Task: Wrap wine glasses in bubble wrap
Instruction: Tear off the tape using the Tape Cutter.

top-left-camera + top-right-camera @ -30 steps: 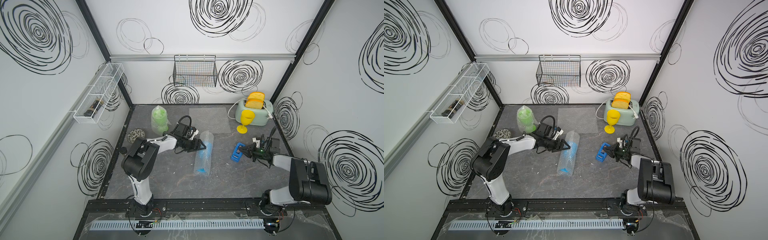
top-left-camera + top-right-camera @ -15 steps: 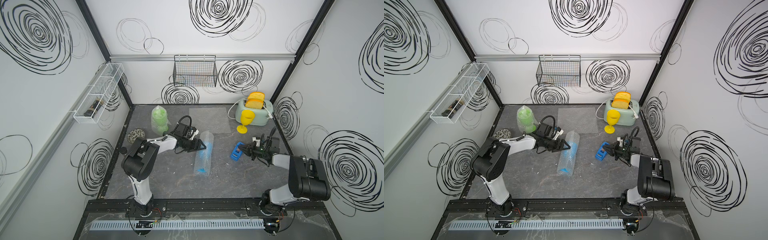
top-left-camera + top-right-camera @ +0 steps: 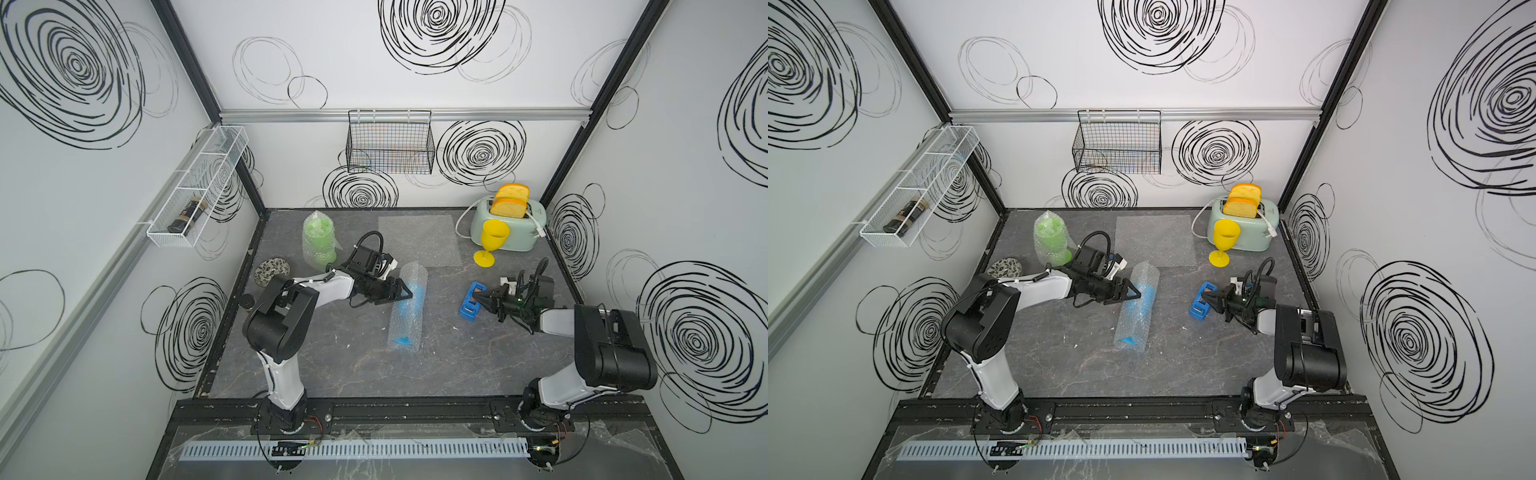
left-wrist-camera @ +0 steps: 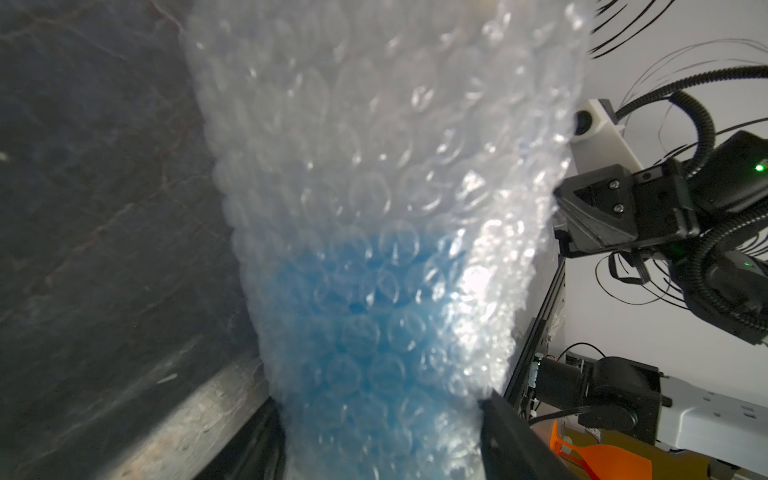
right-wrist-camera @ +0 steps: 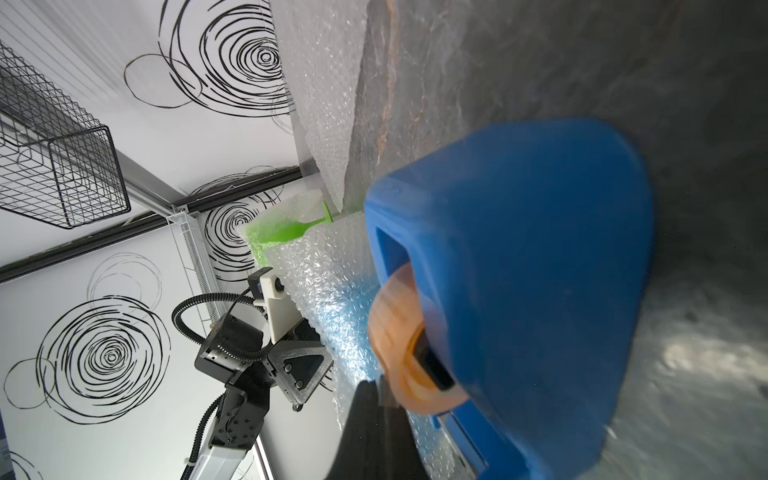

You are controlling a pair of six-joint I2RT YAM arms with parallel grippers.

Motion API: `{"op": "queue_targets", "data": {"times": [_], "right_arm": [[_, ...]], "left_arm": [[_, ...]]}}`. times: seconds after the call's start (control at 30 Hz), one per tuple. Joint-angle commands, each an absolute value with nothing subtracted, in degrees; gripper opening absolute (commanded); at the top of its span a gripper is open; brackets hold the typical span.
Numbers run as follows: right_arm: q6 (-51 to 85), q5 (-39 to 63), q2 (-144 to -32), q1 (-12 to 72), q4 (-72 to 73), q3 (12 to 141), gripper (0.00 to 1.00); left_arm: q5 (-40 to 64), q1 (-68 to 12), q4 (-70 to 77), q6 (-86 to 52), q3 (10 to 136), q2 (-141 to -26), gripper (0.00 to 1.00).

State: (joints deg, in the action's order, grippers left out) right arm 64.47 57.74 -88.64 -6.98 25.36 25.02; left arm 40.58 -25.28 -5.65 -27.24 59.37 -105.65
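Note:
A blue wine glass (image 3: 409, 307) (image 3: 1138, 309) lies on the table, rolled in bubble wrap (image 4: 374, 166). My left gripper (image 3: 409, 294) (image 4: 380, 405) is shut across the roll, one finger on each side. A green wine glass (image 3: 318, 241) (image 5: 286, 232) stands wrapped at the back left. The yellow wine glass (image 3: 492, 241) (image 3: 1225, 239) stands bare by the toaster. A flat bubble wrap sheet (image 3: 419, 241) lies at the back middle. My right gripper (image 3: 478, 296) (image 5: 380, 386) is shut, its tips at the orange tape roll of the blue tape dispenser (image 3: 471, 301) (image 5: 519, 270).
A mint toaster (image 3: 505, 226) with bread stands at the back right. A black wire basket (image 3: 390, 145) hangs on the back wall, and a white wire rack (image 3: 199, 191) on the left wall. A coiled patterned object (image 3: 272, 270) lies by the table's left edge.
The right arm has shifted very slightly at the tape dispenser. The left arm and the wrapped blue wine glass have stayed still.

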Motion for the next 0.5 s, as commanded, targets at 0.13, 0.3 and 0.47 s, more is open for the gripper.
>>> {"op": "queue_targets", "data": {"times": [0.13,0.3,0.47], "right_arm": [[71.59,58.2,-82.41,-5.71,29.28,26.66,0.0],[70.01,57.92,-83.94,-5.22,29.24,25.19,0.0],[70.59,57.62,-84.9,-5.35,31.99,23.18,0.0]], "left_arm": [[34.67,-25.72,-10.72,-26.1,57.34,-107.23,0.71],[34.72,-25.92,-10.56,-26.2,57.21,-107.88,0.71],[34.58,-25.75,-10.57,-26.18,57.13,-107.25,0.71]]}}
